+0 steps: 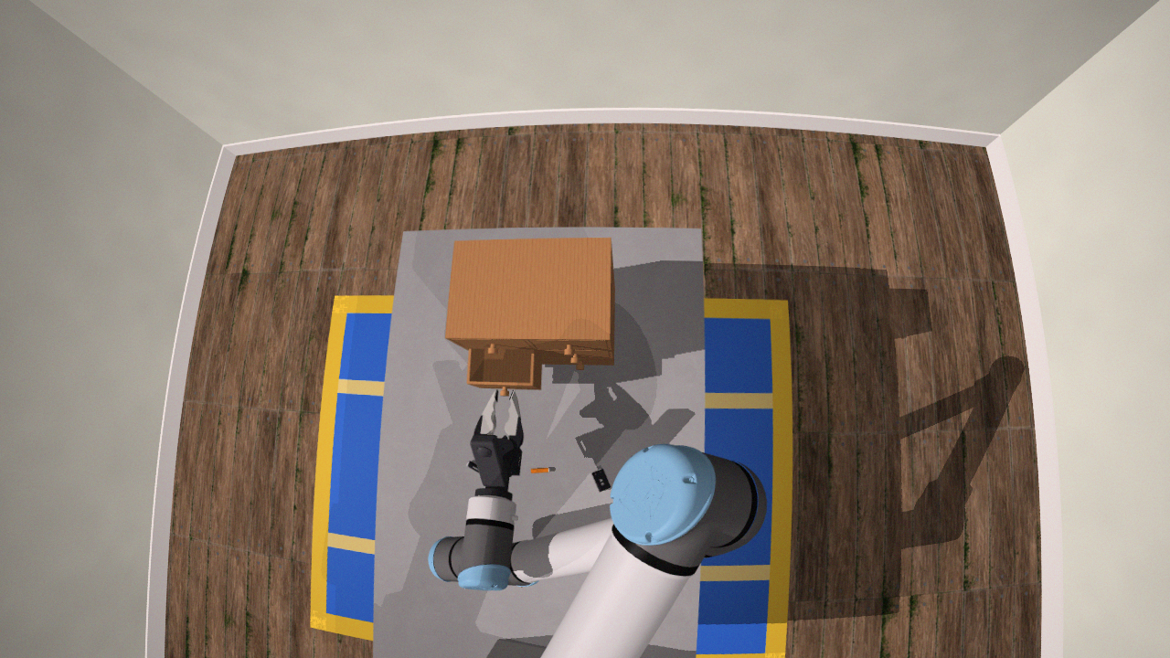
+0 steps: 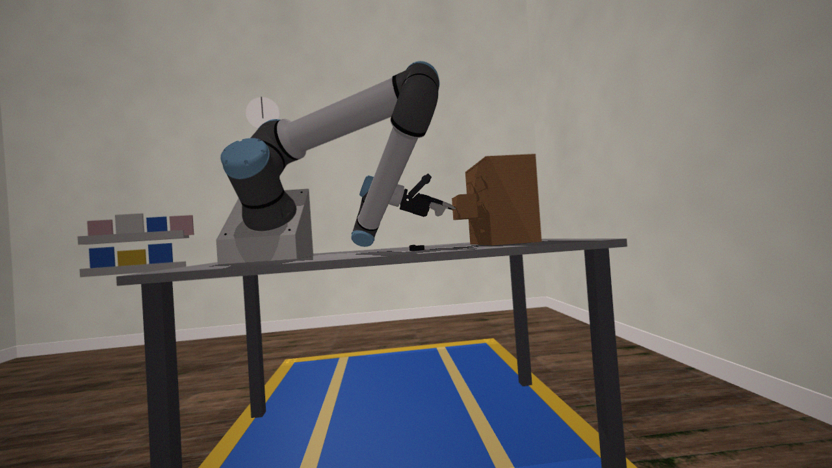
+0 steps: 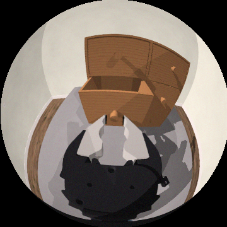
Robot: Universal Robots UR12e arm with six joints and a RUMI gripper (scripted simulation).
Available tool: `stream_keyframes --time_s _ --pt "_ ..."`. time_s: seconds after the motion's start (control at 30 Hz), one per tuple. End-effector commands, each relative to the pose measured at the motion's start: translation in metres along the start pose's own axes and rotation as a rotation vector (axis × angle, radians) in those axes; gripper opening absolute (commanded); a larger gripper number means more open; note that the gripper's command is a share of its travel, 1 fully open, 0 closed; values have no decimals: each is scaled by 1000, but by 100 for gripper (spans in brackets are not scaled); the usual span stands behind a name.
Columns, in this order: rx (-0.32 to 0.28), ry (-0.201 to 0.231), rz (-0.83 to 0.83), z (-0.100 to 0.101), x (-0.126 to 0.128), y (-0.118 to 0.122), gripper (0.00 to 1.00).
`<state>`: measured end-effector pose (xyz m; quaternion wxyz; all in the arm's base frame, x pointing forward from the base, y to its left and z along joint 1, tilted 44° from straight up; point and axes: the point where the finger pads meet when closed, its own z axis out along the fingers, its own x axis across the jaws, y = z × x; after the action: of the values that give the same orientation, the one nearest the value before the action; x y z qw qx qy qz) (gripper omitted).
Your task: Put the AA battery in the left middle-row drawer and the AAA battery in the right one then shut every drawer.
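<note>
The brown chest (image 1: 531, 286) (image 2: 511, 200) (image 3: 104, 47) stands upright at the back of the table. Its left middle-row drawer (image 1: 483, 384) (image 2: 464, 207) (image 3: 101, 102) is pulled well out; no battery shows in the part of its inside that I see. The right middle drawer, with its knob (image 1: 575, 359) (image 3: 162, 99), looks shut. My gripper (image 1: 504, 396) (image 2: 454, 208) (image 3: 115, 115) is open a little, one jaw on each side of the open drawer's knob, with a gap on both sides. One orange battery (image 1: 540, 470) with a grey end lies on the table; I cannot tell its size. No second battery is visible.
A small black object (image 1: 600, 479) (image 2: 416, 247) lies on the table to the right of the battery. The forearm (image 1: 572, 549) (image 2: 388, 177) hangs in front of the chest. The upper drawers look shut. The lowest row is hidden.
</note>
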<state>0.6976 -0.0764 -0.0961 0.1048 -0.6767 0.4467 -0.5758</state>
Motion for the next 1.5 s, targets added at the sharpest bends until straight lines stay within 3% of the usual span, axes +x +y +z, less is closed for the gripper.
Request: stream_keyframes --time_s 0.0,0.2,0.6,1.23,1.47 --pt "1 0 0 -2 0 0 20" --pt "1 0 0 -8 0 2 20" --pt "1 0 0 -40 0 14 20" --pt "1 0 0 -50 0 16 20" --pt "1 0 0 -67 0 16 20"
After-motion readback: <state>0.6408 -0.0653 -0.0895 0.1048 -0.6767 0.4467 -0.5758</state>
